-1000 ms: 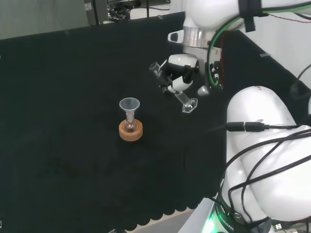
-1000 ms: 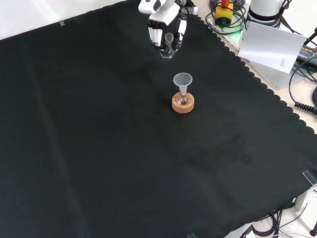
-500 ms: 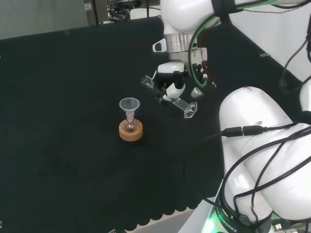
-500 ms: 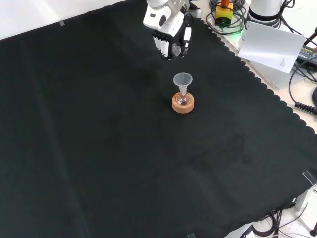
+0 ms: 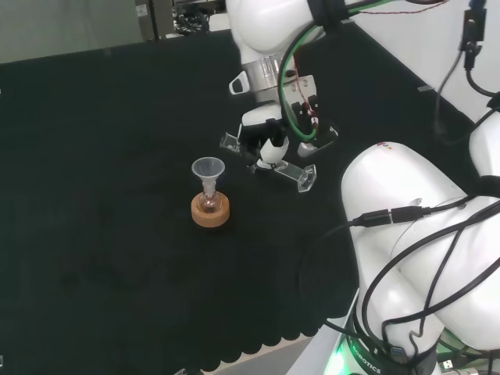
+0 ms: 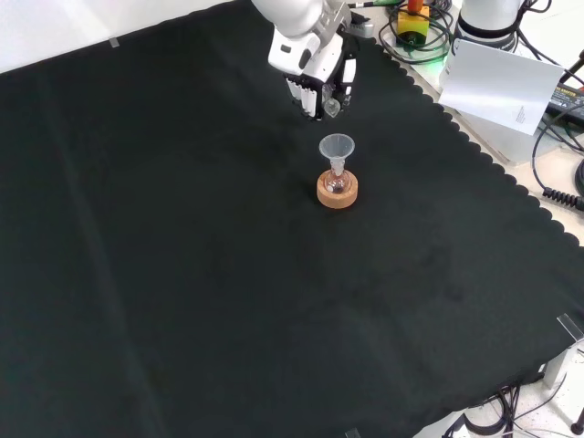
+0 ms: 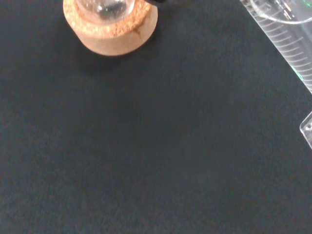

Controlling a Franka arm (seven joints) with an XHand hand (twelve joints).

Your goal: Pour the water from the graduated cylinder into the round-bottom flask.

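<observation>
**A:** What did the head view show?

**B:** The hand (image 5: pixel 267 144) hung over the black cloth (image 5: pixel 101 156). Its fingers were curled round a clear cylinder (image 5: pixel 269 160). The cylinder was tipped far over. Its mouth stuck out on the left of the fingers and its flat foot stuck out on the right, lower down. The funnel (image 5: pixel 208 170) stood just left of the mouth, and a bit lower. They were not touching.

**A:** What was under the funnel?

**B:** A small round flask (image 5: pixel 208 201). It sat in a cork ring (image 5: pixel 211 212) on the cloth.

**A:** And the front view?

**B:** The hand (image 6: pixel 313 71) came in from the top. The fingers (image 6: pixel 305 89) pointed down and were wrapped round the cylinder (image 6: pixel 330 106). Its mouth peeked out below the fingers. The funnel (image 6: pixel 336 148) was just under that, with a gap between. The flask (image 6: pixel 337 183) and the ring (image 6: pixel 337 192) were right below the funnel.

**A:** Was there water in the cylinder?

**B:** I could not tell.

**A:** And the wrist view?

**B:** The cylinder (image 7: pixel 287 36) was close and big, with little lines along its side. The ring (image 7: pixel 114 34) held the flask (image 7: pixel 105 6), well apart from the cylinder, with bare cloth (image 7: pixel 146 156) between.
</observation>
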